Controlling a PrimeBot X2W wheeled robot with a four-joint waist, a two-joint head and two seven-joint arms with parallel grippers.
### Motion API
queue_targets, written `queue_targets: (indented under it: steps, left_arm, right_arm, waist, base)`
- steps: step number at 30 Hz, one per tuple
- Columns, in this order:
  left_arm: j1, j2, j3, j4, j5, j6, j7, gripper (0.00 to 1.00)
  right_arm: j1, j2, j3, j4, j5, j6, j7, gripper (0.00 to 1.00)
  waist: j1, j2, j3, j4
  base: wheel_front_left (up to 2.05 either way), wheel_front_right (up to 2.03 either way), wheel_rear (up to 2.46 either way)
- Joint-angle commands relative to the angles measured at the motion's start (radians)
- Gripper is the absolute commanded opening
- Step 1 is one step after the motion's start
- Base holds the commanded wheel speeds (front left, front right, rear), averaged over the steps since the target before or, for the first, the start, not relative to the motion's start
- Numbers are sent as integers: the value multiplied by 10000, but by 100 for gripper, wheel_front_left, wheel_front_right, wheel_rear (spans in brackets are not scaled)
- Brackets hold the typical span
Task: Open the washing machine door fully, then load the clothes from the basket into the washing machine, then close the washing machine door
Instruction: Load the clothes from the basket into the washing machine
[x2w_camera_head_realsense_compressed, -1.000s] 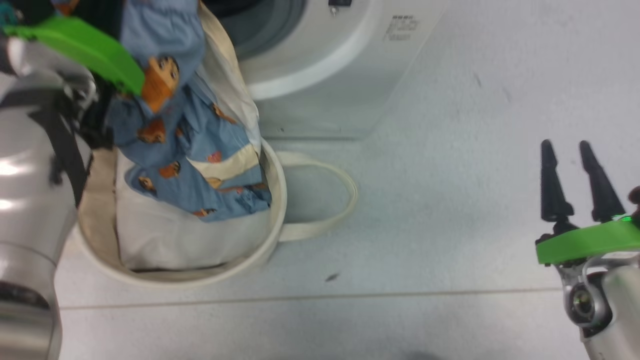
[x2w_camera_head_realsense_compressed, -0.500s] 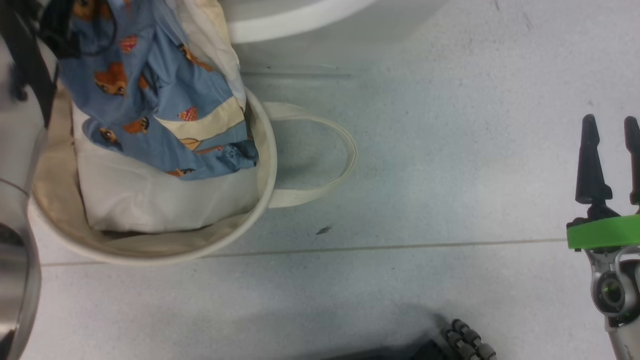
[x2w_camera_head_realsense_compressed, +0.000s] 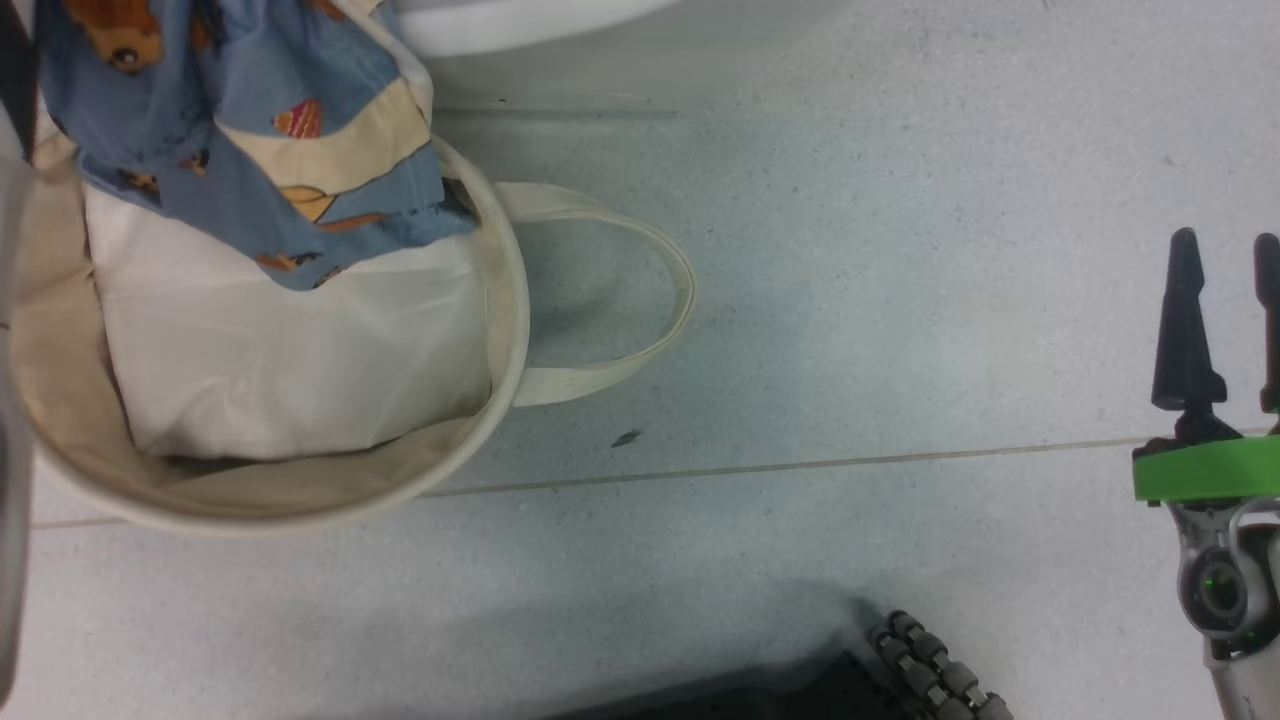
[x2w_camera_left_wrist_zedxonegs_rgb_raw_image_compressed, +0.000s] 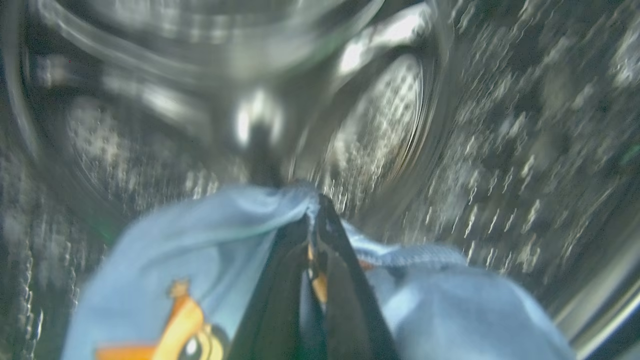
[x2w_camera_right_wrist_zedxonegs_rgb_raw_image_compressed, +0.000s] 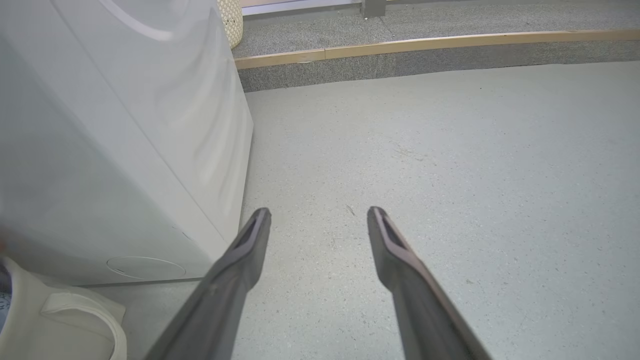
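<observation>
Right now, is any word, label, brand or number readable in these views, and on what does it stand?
None readable.
The washing machine shows plain white panels here.
The clothes carry cartoon bear prints but no lettering.
The basket shows bare canvas.
The left wrist view is too blurred to check for text.

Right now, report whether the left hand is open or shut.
Shut: the left hand pinches the clothes, with the steel drum ahead.

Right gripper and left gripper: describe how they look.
The right gripper has two long, tapered black jaws set on a bright green band, above a silver bracket carrying a round lens with a green glint. The left gripper shows the same slim dark jaws, blurred.
</observation>
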Motion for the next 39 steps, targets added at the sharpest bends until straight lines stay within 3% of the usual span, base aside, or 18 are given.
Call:
queue_targets:
  steps: [1, 5, 11, 13, 14, 15, 21, 27, 30, 33, 39]
  left_arm:
    - [84, 266, 109, 386, 5, -79, -15, 0]
    - [-136, -93, -351, 2356, 213, -360, 450, 0]
    - [-288, -417, -715, 3521, 288, -674, 1588, 0]
    - [-311, -412, -741, 3619, 256, -664, 1955, 14]
    - [-288, -415, -740, 3650, 225, -662, 2086, 70]
    - [-262, -409, -765, 3678, 225, -635, 2250, 99]
    - [-288, -386, -747, 3728, 147, -382, 2211, 100]
    - [123, -357, -1021, 3770, 207, -386, 3574, 100]
    - [312, -310, -1010, 3775, 130, -346, 3639, 100]
    - [593, -274, -983, 3776, 69, -268, 3124, 100]
    - [1853, -610, -558, 3751, -469, -296, 631, 100]
  right_arm:
    - [306, -139, 148, -234, -92, 2, -122, 100]
    - [316, -107, 210, -193, -80, 2, -122, 100]
    - [221, -35, 309, -165, -124, 2, -122, 100]
    - [207, -5, 340, -156, -143, 2, -122, 100]
    - [198, 14, 355, -144, -153, 2, -122, 100]
    - [193, 27, 374, -126, -155, 2, -122, 100]
    - [58, 108, 534, -40, -139, 2, -122, 100]
    - [-143, 167, 809, 144, -117, 2, -122, 100]
    - [-259, 213, 923, 273, -76, 2, -122, 100]
    - [-375, 284, 1030, 407, -36, 2, -122, 100]
    - [-470, 321, 1285, 774, 51, 2, -122, 100]
  waist:
    - [0, 0, -36, -24]
    - [0, 0, -46, -72]
    - [0, 0, -138, -142]
    - [0, 0, -155, -169]
    - [0, 0, -174, -182]
    - [0, 0, -196, -198]
    - [0, 0, -305, -294]
    - [0, 0, -672, -365]
    - [0, 0, -963, -382]
    - [0, 0, -1303, -366]
    - [0, 0, -2268, -10]
  base:
    - [0, 0, 0]
    - [0, 0, 0]
    - [3, 3, 3]
    - [3, 3, 3]
    - [0, 0, 0]
    - [0, 0, 0]
    - [0, 0, 0]
    - [0, 0, 0]
    - [0, 0, 0]
    - [0, 0, 0]
    - [0, 0, 0]
